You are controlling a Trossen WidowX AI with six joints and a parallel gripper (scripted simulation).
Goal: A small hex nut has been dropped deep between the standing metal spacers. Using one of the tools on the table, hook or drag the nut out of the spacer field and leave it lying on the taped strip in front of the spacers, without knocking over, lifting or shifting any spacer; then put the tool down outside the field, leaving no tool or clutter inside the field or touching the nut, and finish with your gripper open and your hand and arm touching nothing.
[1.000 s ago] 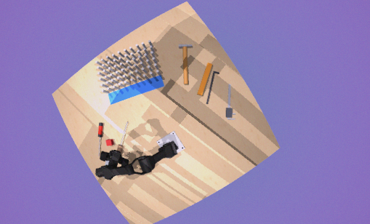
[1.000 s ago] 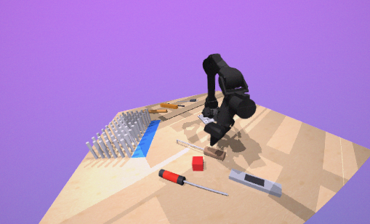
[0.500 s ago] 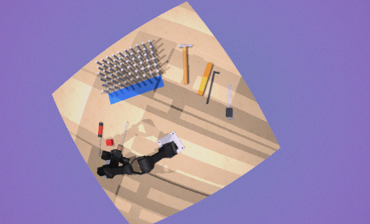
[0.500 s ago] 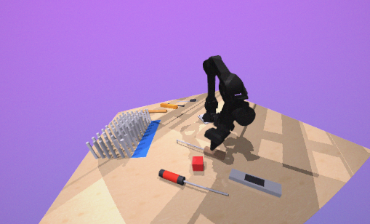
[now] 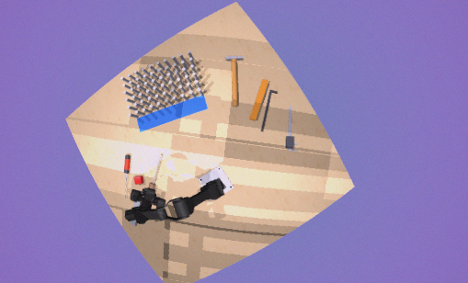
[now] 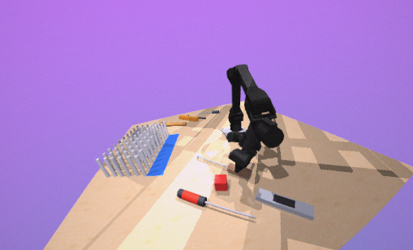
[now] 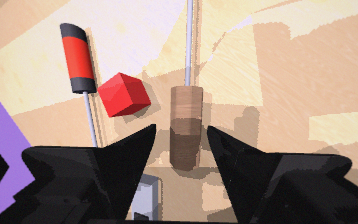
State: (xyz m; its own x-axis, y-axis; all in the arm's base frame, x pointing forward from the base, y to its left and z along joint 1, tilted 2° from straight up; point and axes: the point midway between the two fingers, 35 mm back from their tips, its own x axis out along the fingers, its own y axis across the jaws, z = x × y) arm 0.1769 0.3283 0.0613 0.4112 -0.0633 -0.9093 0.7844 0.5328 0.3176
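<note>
Grey metal spacers [image 5: 166,82] [image 6: 140,147] stand in a dense field behind the blue taped strip [image 5: 192,107] [image 6: 169,146]. The hex nut cannot be made out in any view. A tool with a brown wooden handle [image 5: 153,186] [image 7: 186,112] and a thin metal shaft [image 5: 157,167] [image 6: 212,161] [image 7: 189,45] lies on the table, its shaft pointing toward the strip's side. My gripper [image 5: 147,195] [image 7: 181,128] is open, fingers on either side of the handle, with a visible gap at each side in the wrist view. Its height above the table is hard to judge.
Left of the handle are a red cube [image 5: 139,180] [image 6: 221,183] [image 7: 124,95] and a red-black screwdriver [image 5: 127,164] [image 6: 191,197] [image 7: 78,57]. A grey block [image 6: 305,209] [image 7: 147,192] lies nearby. Farther right are a hammer [image 5: 234,83], orange bar [image 5: 259,100], black hooked rod [image 5: 267,110] and dark-handled tool [image 5: 290,141].
</note>
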